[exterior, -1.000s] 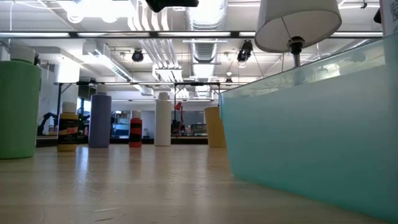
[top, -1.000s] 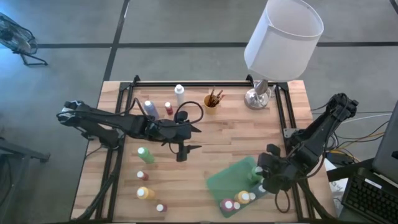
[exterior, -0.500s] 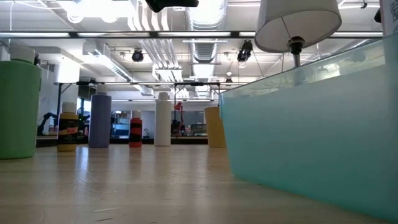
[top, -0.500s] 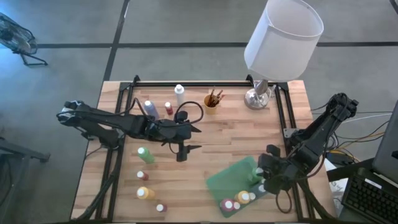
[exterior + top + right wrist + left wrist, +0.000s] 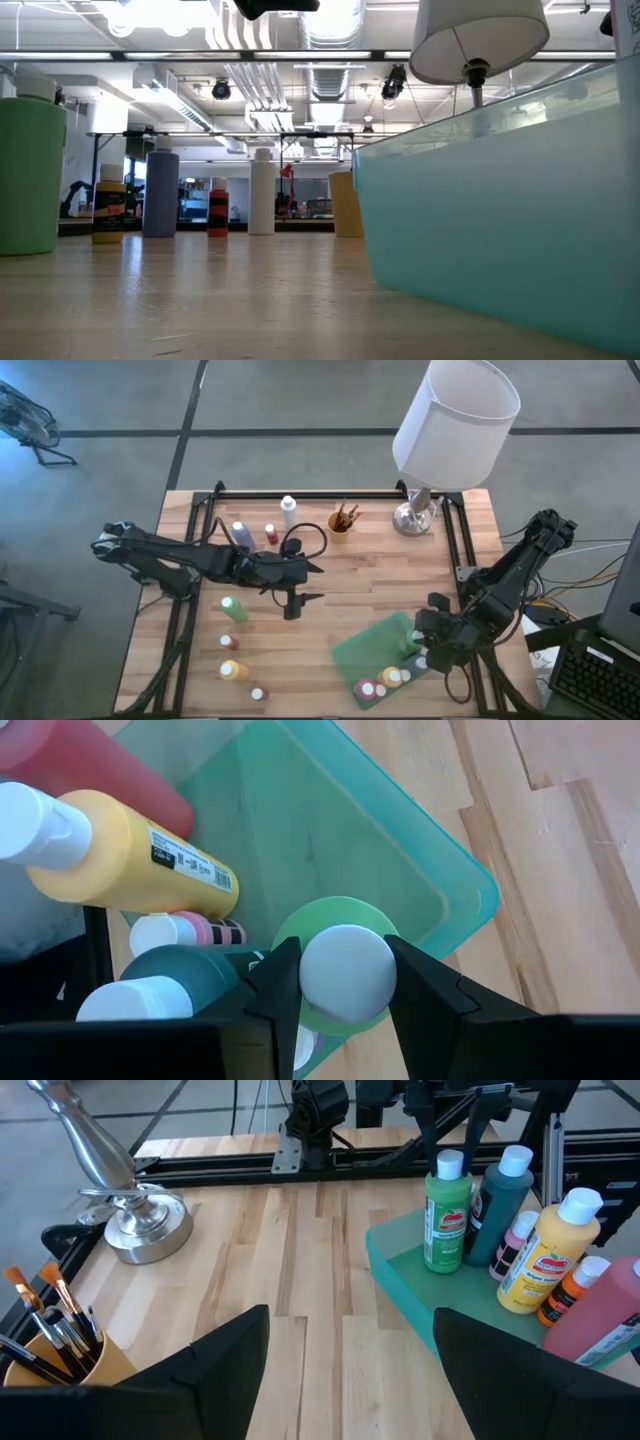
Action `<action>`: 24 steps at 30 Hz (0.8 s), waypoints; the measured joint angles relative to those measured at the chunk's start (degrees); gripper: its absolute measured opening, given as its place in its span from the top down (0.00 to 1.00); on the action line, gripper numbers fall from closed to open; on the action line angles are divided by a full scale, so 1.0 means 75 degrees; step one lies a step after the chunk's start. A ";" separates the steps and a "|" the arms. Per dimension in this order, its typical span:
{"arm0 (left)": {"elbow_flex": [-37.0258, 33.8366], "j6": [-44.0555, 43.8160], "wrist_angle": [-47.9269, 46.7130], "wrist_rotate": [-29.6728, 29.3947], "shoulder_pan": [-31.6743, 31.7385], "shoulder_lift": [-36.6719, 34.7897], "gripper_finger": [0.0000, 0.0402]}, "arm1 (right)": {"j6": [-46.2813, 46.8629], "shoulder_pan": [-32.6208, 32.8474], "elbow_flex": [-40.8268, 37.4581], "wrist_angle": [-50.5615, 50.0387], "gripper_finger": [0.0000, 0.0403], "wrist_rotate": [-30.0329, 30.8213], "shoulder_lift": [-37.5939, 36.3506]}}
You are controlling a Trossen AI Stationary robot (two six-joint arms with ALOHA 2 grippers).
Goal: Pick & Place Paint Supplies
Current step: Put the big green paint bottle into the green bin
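Note:
A teal bin (image 5: 372, 650) sits at the table's near right and holds several paint bottles: yellow (image 5: 130, 855), pink-red (image 5: 90, 760), dark teal (image 5: 180, 975) and a green one with a white cap (image 5: 445, 1215). My right gripper (image 5: 343, 958) hangs over the bin, shut on that green bottle. My left gripper (image 5: 295, 603) hovers open above the table's middle with nothing between its fingers (image 5: 230, 1360). More bottles stand on the table's left half: green (image 5: 233, 608), yellow (image 5: 232, 670), purple (image 5: 240, 532), white (image 5: 289, 510). A cup of brushes (image 5: 342, 520) stands at the far middle. My right gripper pinches the green bottle's white cap (image 5: 322, 970) between its two fingers (image 5: 275, 990), one on each side. The fingers come from above, slanting down. The bottle stands upright inside the bin among the other bottles.
A white-shaded lamp (image 5: 455, 425) with a silver base (image 5: 414, 518) stands at the far right corner. Small bottles (image 5: 228, 641) (image 5: 259, 694) stand near the front left. Bare wood lies between the bin and the left bottles. A black frame (image 5: 320, 493) runs along the table's far edge.

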 joint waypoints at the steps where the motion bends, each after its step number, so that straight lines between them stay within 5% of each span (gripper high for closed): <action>1: -0.0002 -0.0002 0.0000 0.0000 0.0000 0.0000 0.29 | 0.0029 0.0000 -0.0001 0.0000 0.72 -0.0044 0.0000; 24: -0.0003 -0.0006 0.0000 0.0000 0.0000 0.0000 0.29 | -0.0524 -0.0009 -0.0009 -0.0187 0.72 -0.0125 0.0003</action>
